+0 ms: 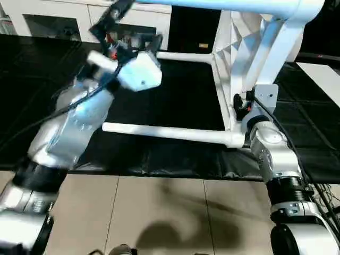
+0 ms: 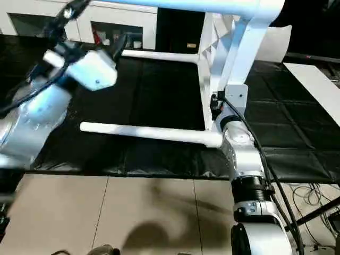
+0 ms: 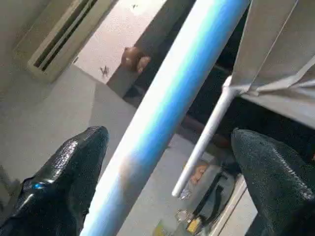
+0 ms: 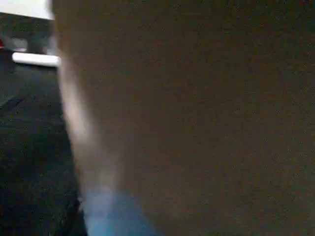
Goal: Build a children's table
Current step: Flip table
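At upper left of the head view, the left gripper (image 3: pixel 167 162) stood open astride a leg (image 1: pixel 234 8). The tabletop (image 1: pixel 239 53), on edge right of centre, looked light, stiff and slick. The right gripper's state I cannot tell; take legs near their sockets.

Both forearms are silver, with ribbed black bands near the elbows. The left arm (image 1: pixel 79 125) carries a white wrist block and black cables; the right arm (image 2: pixel 241 154) has a grey bracket and a black cable. The left gripper's fingers (image 3: pixel 74 167) are glossy black and pebbled.
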You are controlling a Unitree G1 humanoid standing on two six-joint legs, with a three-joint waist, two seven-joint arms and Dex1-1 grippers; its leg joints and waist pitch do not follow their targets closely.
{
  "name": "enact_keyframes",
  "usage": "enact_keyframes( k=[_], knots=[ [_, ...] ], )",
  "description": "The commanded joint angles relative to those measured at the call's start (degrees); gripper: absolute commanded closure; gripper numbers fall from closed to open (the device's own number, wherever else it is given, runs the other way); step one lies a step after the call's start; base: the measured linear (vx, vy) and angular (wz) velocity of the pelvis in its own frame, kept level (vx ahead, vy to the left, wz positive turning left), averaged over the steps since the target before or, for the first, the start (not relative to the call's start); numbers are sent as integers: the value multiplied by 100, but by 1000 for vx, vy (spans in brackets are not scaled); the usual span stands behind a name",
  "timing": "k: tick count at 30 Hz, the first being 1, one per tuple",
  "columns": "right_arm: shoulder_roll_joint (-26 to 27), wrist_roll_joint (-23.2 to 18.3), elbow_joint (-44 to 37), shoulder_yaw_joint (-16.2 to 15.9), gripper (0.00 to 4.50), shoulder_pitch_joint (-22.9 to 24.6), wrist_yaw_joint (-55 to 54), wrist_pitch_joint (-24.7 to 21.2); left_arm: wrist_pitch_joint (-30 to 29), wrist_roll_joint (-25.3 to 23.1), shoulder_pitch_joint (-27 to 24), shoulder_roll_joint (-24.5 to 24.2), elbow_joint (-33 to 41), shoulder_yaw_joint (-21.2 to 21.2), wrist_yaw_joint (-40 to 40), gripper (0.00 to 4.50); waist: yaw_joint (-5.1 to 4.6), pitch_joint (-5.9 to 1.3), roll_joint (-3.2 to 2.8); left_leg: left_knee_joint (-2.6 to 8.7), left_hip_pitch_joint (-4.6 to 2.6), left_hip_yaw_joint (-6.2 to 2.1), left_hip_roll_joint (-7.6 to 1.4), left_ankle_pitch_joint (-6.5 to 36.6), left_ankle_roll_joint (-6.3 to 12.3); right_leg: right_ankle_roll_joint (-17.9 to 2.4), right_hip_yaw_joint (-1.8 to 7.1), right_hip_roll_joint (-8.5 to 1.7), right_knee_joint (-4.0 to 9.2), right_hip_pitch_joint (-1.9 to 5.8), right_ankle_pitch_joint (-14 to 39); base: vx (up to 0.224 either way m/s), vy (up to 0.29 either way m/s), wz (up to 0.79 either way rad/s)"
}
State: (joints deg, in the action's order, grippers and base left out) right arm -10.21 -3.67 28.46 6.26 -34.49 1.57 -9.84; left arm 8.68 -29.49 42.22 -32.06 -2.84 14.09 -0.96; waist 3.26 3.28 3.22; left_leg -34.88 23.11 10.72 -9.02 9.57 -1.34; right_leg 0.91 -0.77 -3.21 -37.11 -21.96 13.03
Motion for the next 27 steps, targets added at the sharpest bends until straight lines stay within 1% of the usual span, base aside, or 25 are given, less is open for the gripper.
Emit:
enact_keyframes(
  k=[1, 2, 3, 4, 5, 6, 7, 8, 9, 10, 12, 14, 15, 16, 17, 18, 19, 21, 22, 23, 24, 25, 26, 27],
  knots=[
    [-92, 229, -6, -217, 253, -168, 140, 126, 2, -158, 324, -3, -397, -25, 179, 0, 48, -418, -68, 394, -202, -175, -345, 1036, -397, -1041, 177, -439, 386, 147, 106, 0, 0, 0],
    [-113, 262, -16, -241, 253, -170, 144, 155, 21, -210, 511, -30, -652, -36, 238, 0, 46, -418, -74, 388, -198, -170, -335, 990, -376, -1051, 178, -429, 387, 141, 50, 0, 0, 0],
    [-121, 275, -20, -251, 253, -171, 147, 167, 38, -228, 580, -37, -750, -43, 259, 0, 49, -419, -78, 387, -204, -169, -334, 934, -360, -1076, 176, -428, 384, 142, -24, 0, 0, 0],
    [-131, 290, -26, -262, 253, -169, 151, 179, 56, -243, 641, -41, -837, -49, 273, 0, 46, -417, -70, 389, -189, -176, -341, 873, -341, -1111, 174, -437, 373, 161, -109, 0, 0, 0],
    [-179, 351, -65, -316, 253, -160, 178, 204, 89, -281, 801, -61, -1054, -46, 297, 0, 52, -422, -83, 385, -193, -178, -340, 847, -333, -1125, 171, -437, 368, 162, -149, 0, 0, 0],
    [-230, 411, -97, -367, 253, -154, 204, 222, 159, -327, 934, -68, -1262, -42, 319, 0, 53, -421, -78, 378, -197, -169, -339, 832, -312, -1154, 176, -438, 364, 164, -209, 0, 0, 0],
    [-285, 475, -140, -416, 253, -146, 226, 232, 228, -348, 1069, -79, -1472, -33, 334, 0, 57, -418, -85, 376, -196, -169, -335, 821, -293, -1162, 173, -431, 377, 164, -217, 0, 0, 0],
    [-291, 482, -147, -421, 253, -144, 230, 231, 234, -355, 1086, -82, -1498, -30, 336, 0, 63, -423, -84, 373, -206, -165, -339, 825, -290, -1166, 174, -431, 372, 163, -229, 0, 0, 0],
    [-340, 517, -191, -452, 253, -139, 268, 221, 308, -379, 1204, -92, -1676, -20, 354, 19, 65, -415, -96, 381, -197, -173, -348, 835, -287, -1189, 175, -447, 366, 168, -225, 0, 0, 0],
    [-363, 530, -214, -463, 253, -138, 287, 207, 362, -346, 1250, -88, -1738, -25, 328, 19, 76, -417, -87, 376, -202, -166, -345, 846, -277, -1203, 176, -446, 374, 169, -207, 0, 0, 0],
    [-467, 597, -275, -524, 253, -154, 374, 175, 523, -248, 1375, -70, -1905, -21, 229, 41, 90, -418, -91, 371, -196, -164, -347, 765, -244, -1237, 176, -446, 365, 173, -306, 0, 0, 0],
    [-655, 747, -293, -610, 253, -220, 488, 170, 677, -135, 1494, -21, -2082, 13, 81, 48, 99, -422, -81, 367, -191, -158, -350, 697, -210, -1274, 175, -449, 352, 188, -426, 0, 0, 0],
    [-846, 863, -257, -681, 253, -316, 631, 174, 720, -84, 1526, 25, -2153, 50, -9, 57, 112, -429, -96, 352, -187, -153, -343, 642, -179, -1304, 176, -447, 340, 196, -541, 0, 0, 0],
    [-855, 868, -255, -684, 253, -321, 638, 174, 722, -81, 1527, 27, -2156, 52, -14, 67, 123, -436, -89, 344, -188, -147, -341, 595, -145, -1322, 175, -447, 333, 202, -610, 0, 0, 0],
    [-987, 915, -227, -730, 253, -388, 732, 172, 768, -94, 1543, 42, -2217, 83, -32, 75, 131, -440, -77, 335, -170, -146, -348, 478, -72, -1361, 174, -452, 312, 219, -749, 0, 0, 0],
    [-1078, 942, -203, -764, 253, -435, 791, 171, 806, -108, 1557, 53, -2268, 104, -42, 84, 137, -435, -70, 320, -158, -132, -335, 403, 12, -1391, 172, -448, 314, 223, -786, 0, 0, 0],
    [-1233, 953, -162, -805, 253, -522, 951, 129, 852, -55, 1564, 77, -2340, 106, -111, 84, 150, -437, -69, 300, -154, -115, -325, 353, 99, -1428, 178, -454, 314, 223, -799, 0, 0, 0],
    [-1505, 962, -79, -855, 253, -706, 1235, 61, 962, -3, 1585, 94, -2467, 103, -182, 111, 189, -432, -71, 291, -154, -100, -327, 332, 183, -1447, 178, -447, 324, 223, -715, 0, 0, 0],
    [-1781, 1020, 37, -923, 253, -935, 1527, 48, 1006, 86, 1570, 101, -2497, 86, -307, 118, 213, -436, -68, 284, -142, -100, -331, 269, 233, -1453, 172, -449, 309, 223, -723, 0, 0, 0],
    [-1860, 1038, 78, -944, 253, -1007, 1612, 51, 1026, 117, 1566, 105, -2504, 79, -348, 118, 226, -448, -68, 276, -144, -93, -331, 232, 257, -1460, 171, -443, 304, 221, -751, 0, 0, 0],
    [-1941, 1038, 123, -960, 253, -1094, 1714, 37, 1047, 149, 1560, 109, -2496, 71, -404, 121, 254, -464, -69, 248, -141, -74, -329, 132, 334, -1486, 177, -436, 281, 206, -939, 0, 0, 0],
    [-1941, 1038, 123, -960, 253, -1094, 1714, 37, 1047, 149, 1560, 109, -2496, 71, -404, 134, 267, -449, -72, 249, -119, -70, -325, 86, 388, -1493, 170, -427, 273, 195, -995, 0, 0, 0],
    [-2176, 1054, 298, -996, 253, -1410, 2002, 14, 1033, 310, 1494, 142, -2370, 69, -655, 148, 274, -447, -71, 249, -125, -73, -332, 114, 397, -1495, 163, -436, 275, 188, -942, 0, 0, 0],
    [-2376, 1108, 500, -1077, 253, -1717, 2253, 58, 979, 456, 1419, 182, -2264, 55, -853, 157, 288, -454, -83, 244, -134, -76, -338, 178, 385, -1535, 155, -447, 278, 184, -820, 0, 0, 0]
  ],
)
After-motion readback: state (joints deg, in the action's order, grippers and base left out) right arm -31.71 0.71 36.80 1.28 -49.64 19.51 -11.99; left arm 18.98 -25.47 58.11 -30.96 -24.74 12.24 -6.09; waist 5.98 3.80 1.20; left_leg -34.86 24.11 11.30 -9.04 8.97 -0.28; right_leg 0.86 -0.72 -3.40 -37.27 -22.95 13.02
